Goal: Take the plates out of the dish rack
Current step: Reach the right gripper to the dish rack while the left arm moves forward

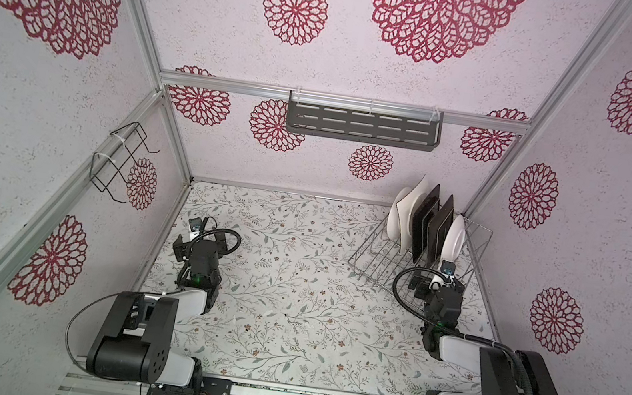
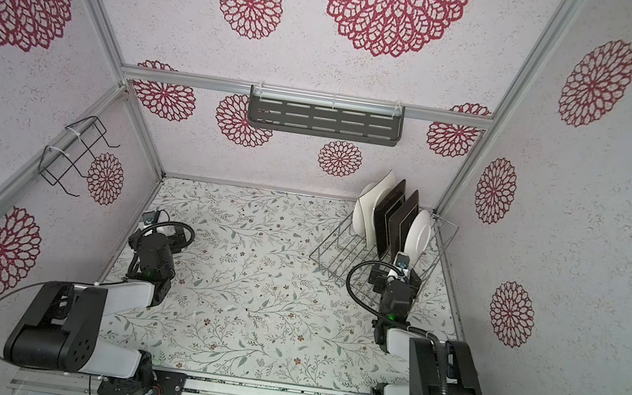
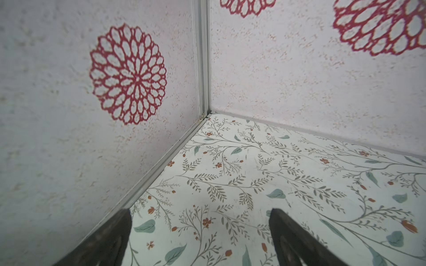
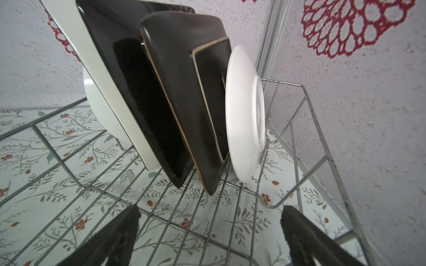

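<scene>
The silver wire dish rack stands at the table's back right corner. Several plates stand upright in it. Nearest my right gripper is a round white plate, then two square dark-backed ones, a square white one and another round white one behind. My right gripper hovers open over the rack's wire floor, just short of the plates, holding nothing. My left gripper is open and empty over the bare table near the left wall.
A dark grey slotted shelf hangs on the back wall. A small black wire holder hangs on the left wall. The right wall and a corner post stand close behind the rack. The flowered tabletop lies between the arms.
</scene>
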Robot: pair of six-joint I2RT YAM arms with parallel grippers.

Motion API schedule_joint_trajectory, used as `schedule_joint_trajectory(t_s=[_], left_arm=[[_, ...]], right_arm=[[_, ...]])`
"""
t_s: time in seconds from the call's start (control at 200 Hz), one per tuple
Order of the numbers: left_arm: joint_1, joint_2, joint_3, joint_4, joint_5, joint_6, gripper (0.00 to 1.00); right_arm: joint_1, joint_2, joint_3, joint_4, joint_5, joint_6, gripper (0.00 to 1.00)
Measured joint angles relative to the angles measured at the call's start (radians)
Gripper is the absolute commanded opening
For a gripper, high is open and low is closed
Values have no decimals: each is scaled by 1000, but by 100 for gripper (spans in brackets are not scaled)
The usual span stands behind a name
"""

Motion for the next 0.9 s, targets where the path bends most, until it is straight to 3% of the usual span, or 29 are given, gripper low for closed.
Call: schedule_joint_trajectory(t_s=[0.21, 0.515, 0.751, 0.901], left_arm=[[-120, -166, 69, -198, -67, -3, 97], [-180, -404, 82, -589, 9, -250, 97], [-267, -419, 79, -729, 97, -407, 97], [-303, -369, 76, -736, 139, -469, 97]], right_arm=[[63, -63, 134, -243, 56, -2, 99], [217, -103, 406, -623, 294, 14, 99], [299, -98, 606, -891, 428, 143, 99], [373, 28, 821, -1096, 577, 274, 99]])
